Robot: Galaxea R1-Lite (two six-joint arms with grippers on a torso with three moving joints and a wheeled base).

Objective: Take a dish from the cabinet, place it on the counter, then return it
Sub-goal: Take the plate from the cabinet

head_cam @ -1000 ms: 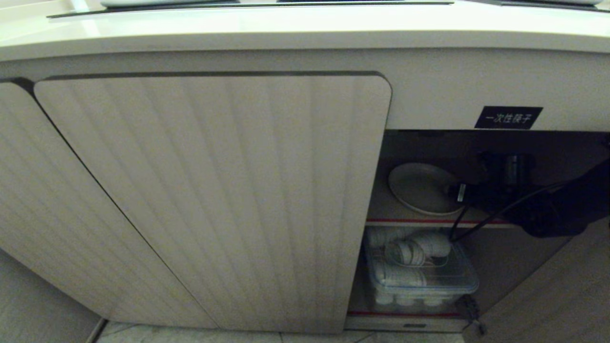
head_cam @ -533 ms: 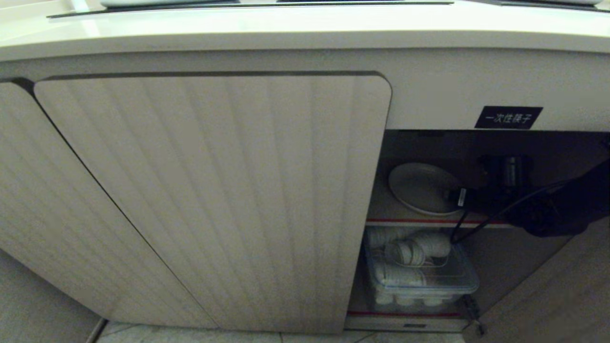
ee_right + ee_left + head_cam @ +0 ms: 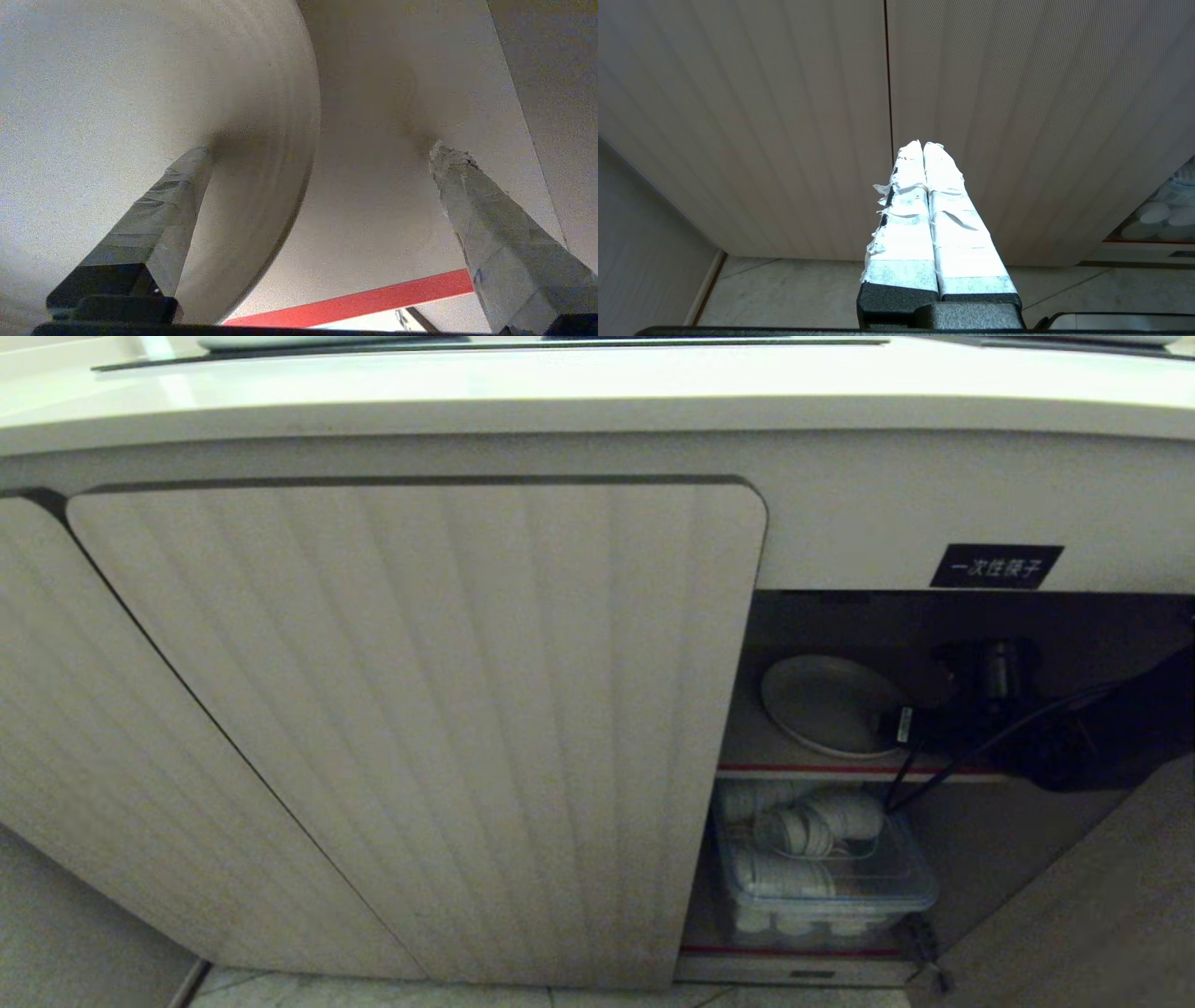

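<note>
The dish [image 3: 822, 705] lies flat on the upper, red-edged shelf [image 3: 794, 770] inside the cabinet [image 3: 420, 709], toward the left of the open compartment. My right end effector [image 3: 322, 154] is in that compartment at the dish's right edge, released — fingers spread wide, one finger [image 3: 173, 200] over the dish's surface just inside the rim, the other [image 3: 472, 205] out over the bare shelf; nothing grasped. In the head view the right arm shows as a dark mass entering from the right, cables hanging from it. Below the shelf, a clear plastic bin [image 3: 826, 882] holds stacked white cups or bowls. A small black label [image 3: 996, 566] with white characters sits on the cabinet face above the opening. The ribbed door [image 3: 420, 728] to the left is closed; the pale bench [image 3: 560, 387] runs along the top. My left end effector [image 3: 923, 145] is clenched — taped fingers pressed together, empty — parked low before the closed doors, above the tiled floor [image 3: 784, 289].
</note>
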